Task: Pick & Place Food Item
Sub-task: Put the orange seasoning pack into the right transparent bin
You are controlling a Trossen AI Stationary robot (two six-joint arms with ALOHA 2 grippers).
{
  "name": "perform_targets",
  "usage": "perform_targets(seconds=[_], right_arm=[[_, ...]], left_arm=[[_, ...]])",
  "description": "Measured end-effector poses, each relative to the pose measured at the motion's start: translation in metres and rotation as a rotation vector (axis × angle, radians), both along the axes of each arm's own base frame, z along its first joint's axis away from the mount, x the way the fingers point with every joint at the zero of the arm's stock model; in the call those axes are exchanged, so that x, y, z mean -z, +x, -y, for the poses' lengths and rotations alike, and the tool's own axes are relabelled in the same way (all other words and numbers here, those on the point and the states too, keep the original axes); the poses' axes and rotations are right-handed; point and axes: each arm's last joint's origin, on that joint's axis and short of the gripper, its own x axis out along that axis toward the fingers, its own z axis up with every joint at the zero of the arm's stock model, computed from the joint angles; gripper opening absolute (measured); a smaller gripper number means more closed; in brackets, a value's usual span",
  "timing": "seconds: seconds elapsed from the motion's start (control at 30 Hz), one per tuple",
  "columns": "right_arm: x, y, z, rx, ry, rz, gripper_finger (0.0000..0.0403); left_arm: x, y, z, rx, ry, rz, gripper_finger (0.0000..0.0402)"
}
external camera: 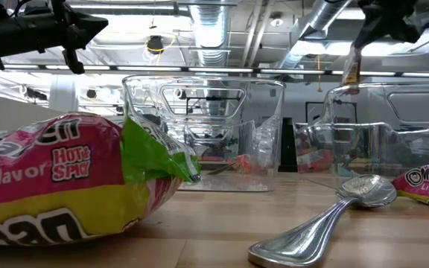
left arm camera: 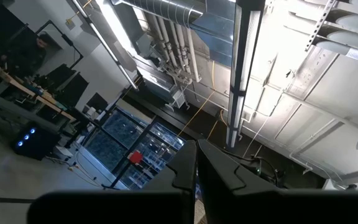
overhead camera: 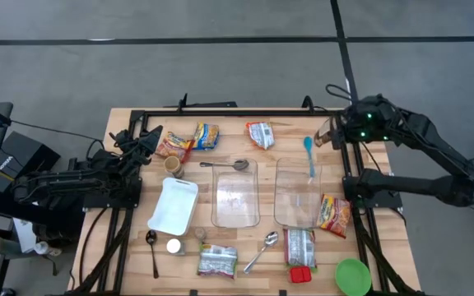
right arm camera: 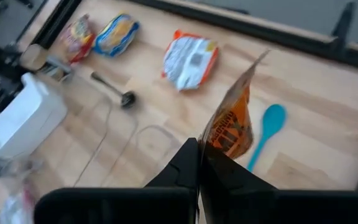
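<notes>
Right gripper (right arm camera: 197, 163): fingers closed on the edge of an orange snack packet (right arm camera: 232, 121), lifted clear above the far right corner of the table (overhead camera: 130, 271).
Snack packet: hangs from the fingertips, long axis roughly vertical; in the low view it dangles thin and edge-on.
Key relation: two clear containers sit mid-table, nearer and to the left of the held packet; the right clear container (overhead camera: 296, 193), with a blue spoon (overhead camera: 309, 153) across its far rim, is the closer, so in my judgement it is the likelier drop point.
Left gripper (left arm camera: 197, 168): closed and empty, parked over the table's far left edge and pointing up toward the ceiling.
Nearer arm: the right one, already carrying.
Hard to make out: the packet's printing, and which container is meant.
</notes>
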Motion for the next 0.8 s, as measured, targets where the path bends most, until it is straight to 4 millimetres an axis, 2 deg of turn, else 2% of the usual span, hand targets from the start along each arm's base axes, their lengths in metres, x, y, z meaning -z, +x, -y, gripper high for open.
perform_targets(seconds=[0.27,0.47,0.8], right_arm=[[0.000,0.008,-0.018,-0.027,0.126,0.057,0.0000],[0.005,0.015,-0.033,-0.016,0.173,0.006,0.0000],[0.022,0.050,-0.059,-0.032,0.164,-0.131,0.0000]], left_arm=[[0.000,0.000,0.000,0.000,0.000,0.000,0.0008],[0.000,0.000,0.000,0.000,0.000,0.000,0.0008],[0.000,0.000,0.000,0.000,0.000,-0.001,0.0008]])
